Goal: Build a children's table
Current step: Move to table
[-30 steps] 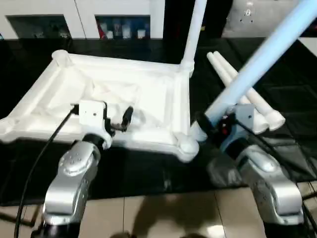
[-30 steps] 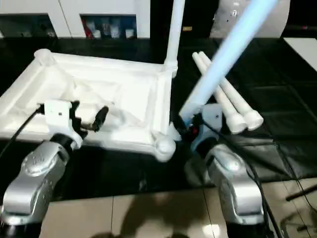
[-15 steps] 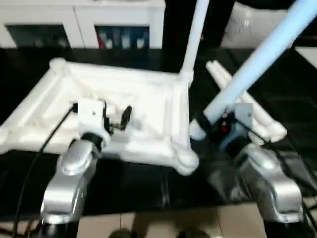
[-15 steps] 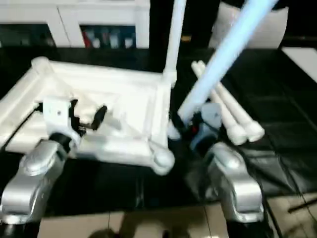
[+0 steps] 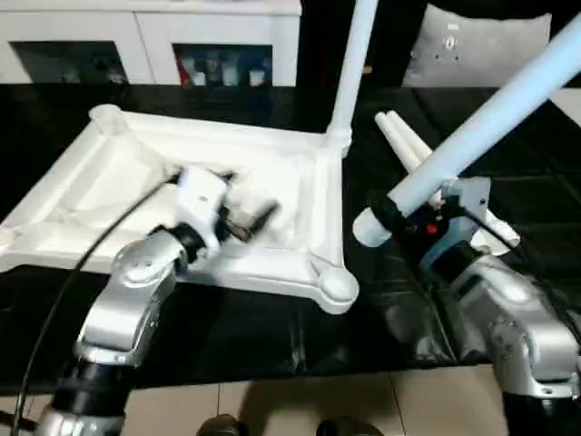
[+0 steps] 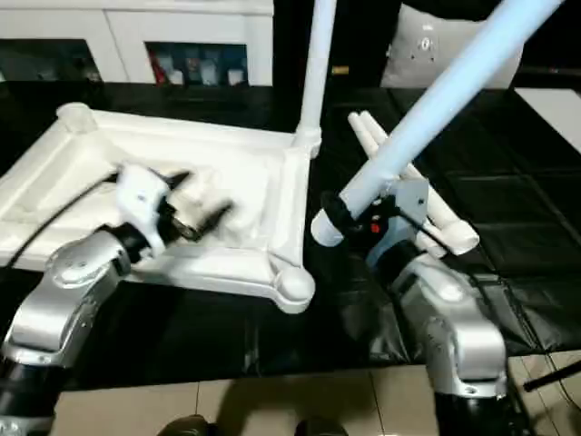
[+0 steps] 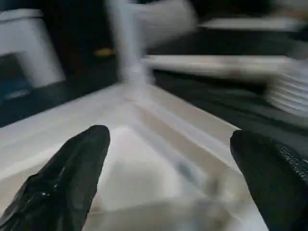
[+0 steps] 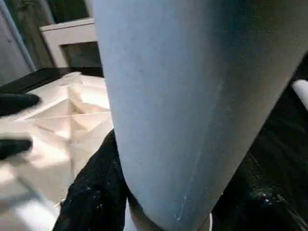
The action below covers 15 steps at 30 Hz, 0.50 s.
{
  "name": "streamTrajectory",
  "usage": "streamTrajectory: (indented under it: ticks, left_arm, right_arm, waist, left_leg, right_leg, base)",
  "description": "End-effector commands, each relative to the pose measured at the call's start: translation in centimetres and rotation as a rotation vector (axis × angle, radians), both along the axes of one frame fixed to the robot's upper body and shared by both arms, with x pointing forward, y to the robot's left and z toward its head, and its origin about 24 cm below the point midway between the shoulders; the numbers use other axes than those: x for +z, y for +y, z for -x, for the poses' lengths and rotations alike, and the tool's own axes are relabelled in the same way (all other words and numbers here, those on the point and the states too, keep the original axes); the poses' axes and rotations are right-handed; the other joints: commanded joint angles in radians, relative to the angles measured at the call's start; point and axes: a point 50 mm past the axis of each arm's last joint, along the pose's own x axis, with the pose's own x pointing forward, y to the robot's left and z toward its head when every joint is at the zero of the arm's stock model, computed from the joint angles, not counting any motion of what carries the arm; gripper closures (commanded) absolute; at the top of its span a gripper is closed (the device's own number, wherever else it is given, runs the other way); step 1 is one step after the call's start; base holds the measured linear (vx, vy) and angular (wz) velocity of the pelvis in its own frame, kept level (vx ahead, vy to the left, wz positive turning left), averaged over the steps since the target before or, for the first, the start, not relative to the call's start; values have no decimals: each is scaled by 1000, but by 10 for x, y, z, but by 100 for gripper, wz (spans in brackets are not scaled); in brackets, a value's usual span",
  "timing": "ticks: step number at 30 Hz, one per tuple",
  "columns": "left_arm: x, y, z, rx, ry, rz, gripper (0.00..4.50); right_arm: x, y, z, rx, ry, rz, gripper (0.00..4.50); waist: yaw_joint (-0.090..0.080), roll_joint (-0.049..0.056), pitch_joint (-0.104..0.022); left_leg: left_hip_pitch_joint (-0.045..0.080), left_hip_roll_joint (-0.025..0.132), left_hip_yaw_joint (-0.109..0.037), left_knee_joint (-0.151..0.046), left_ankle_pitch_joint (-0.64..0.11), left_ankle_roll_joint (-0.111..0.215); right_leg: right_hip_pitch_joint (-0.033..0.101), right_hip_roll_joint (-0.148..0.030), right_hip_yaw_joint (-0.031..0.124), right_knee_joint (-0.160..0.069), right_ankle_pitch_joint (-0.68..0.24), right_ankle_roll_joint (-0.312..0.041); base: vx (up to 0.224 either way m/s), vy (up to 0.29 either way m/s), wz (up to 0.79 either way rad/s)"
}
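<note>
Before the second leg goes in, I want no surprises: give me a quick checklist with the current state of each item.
1. Leg gripped by the right gripper near its thick end: ok.
2. Near right socket of the tabletop free to take it: ok.
3. Held leg lined up over that socket: not ok, it is tilted and off to the side.
4. Left gripper open, holding nothing, above the tabletop's underside: ok.
5. Far right leg standing upright in its socket: ok.
6. Two spare legs lying side by side on the black surface: ok.

Left claw [image 5: 243, 207] agape, right claw [image 5: 386, 218] clamped
</note>
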Motion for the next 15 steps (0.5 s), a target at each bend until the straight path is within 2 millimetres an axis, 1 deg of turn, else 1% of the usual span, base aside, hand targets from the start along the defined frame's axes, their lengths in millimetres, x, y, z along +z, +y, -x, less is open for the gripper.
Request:
streamTrajectory:
  ticks: [1,2,3,4,5,6,7,8,9,10,11,12,13,15]
  left_arm:
    - [-3,-6,4,-133,39,-39,0]
    - [-6,-5,5,-204,71,-77,17]
    - [-8,-4,6,-246,88,-113,17]
    - [-10,-3,6,-274,101,-139,27]
    - [-10,-3,6,-283,104,-148,33]
    - [-11,-2,6,-304,115,-167,37]
    - [-13,-1,7,-361,149,-189,47]
    - [-14,-1,7,-387,163,-196,47]
    - [-14,-1,7,-420,175,-214,47]
    - [-15,-1,7,-436,179,-226,73]
    - [-15,-1,5,-456,180,-250,73]
    - [-15,-1,5,-456,180,-250,79]
    - [-16,-2,3,-491,188,-280,94]
    - [-17,-3,2,-525,203,-307,115]
  right_arm:
    - [6,-5,-2,8,-39,24,262]
    - [5,-5,-2,24,-40,34,262]
    - [5,-5,-2,38,-39,44,262]
    - [4,-5,-2,48,-37,52,262]
    - [4,-5,-2,50,-37,55,262]
    - [3,-5,-2,56,-37,62,262]
    - [1,-5,-1,59,-26,64,262]
    - [0,-5,-1,63,-20,59,262]
    - [-1,-5,-1,59,-11,52,262]
    - [-2,-6,-1,57,-8,49,262]
    - [-3,-6,0,52,3,50,262]
    - [-3,-6,0,52,3,50,262]
    - [-4,-7,0,53,12,60,262]
    - [-3,-6,1,70,8,58,262]
  waist:
    - [-2,10,-53]
    - [1,10,-55]
    - [1,12,-56]
    - [3,25,-59]
    - [1,19,-59]
    - [3,16,-63]
    - [5,27,-66]
    - [4,23,-68]
    - [7,22,-70]
    - [8,18,-72]
    - [9,19,-72]
    - [10,21,-71]
    - [10,22,-71]
    - [10,23,-69]
  left_leg:
    - [5,99,-24,-103,-187,19]
    - [8,100,-21,-103,-184,16]
    - [9,100,-16,-102,-175,12]
    - [6,100,-16,-102,-165,8]
    - [5,101,-14,-103,-161,9]
    - [3,100,-13,-101,-134,13]
    - [3,98,-11,-97,-103,15]
    - [3,98,-10,-97,-89,19]
    - [2,97,-8,-95,-68,25]
    - [0,96,-7,-94,-44,34]
    - [-1,96,-6,-94,-35,37]
    - [-2,96,-5,-93,-24,44]
    - [-2,98,-6,-93,-20,47]
    - [-2,99,-4,-95,-34,46]
  right_leg:
    - [52,-101,58,-86,-269,-198]
    - [50,-103,60,-88,-274,-194]
    - [46,-101,61,-87,-266,-192]
    - [47,-101,60,-82,-248,-193]
    - [48,-99,60,-85,-237,-193]
    - [50,-100,60,-80,-197,-200]
    - [50,-101,59,-75,-155,-211]
    - [51,-99,59,-76,-131,-216]
    - [54,-99,58,-73,-93,-229]
    - [57,-99,58,-69,-57,-237]
    - [58,-99,58,-67,-45,-241]
    - [58,-99,56,-68,-37,-247]
    - [59,-100,55,-67,-37,-252]
    - [58,-99,55,-71,-63,-251]
  base:
    - [0,0,0]
    - [0,0,0]
    - [0,0,0]
    - [0,0,0]
    - [0,0,0]
    - [0,0,0]
    - [0,0,0]
    - [0,0,0]
    - [0,0,0]
    - [0,0,0]
    - [0,0,0]
    - [0,0,0]
    - [0,0,0]
    - [0,0,0]
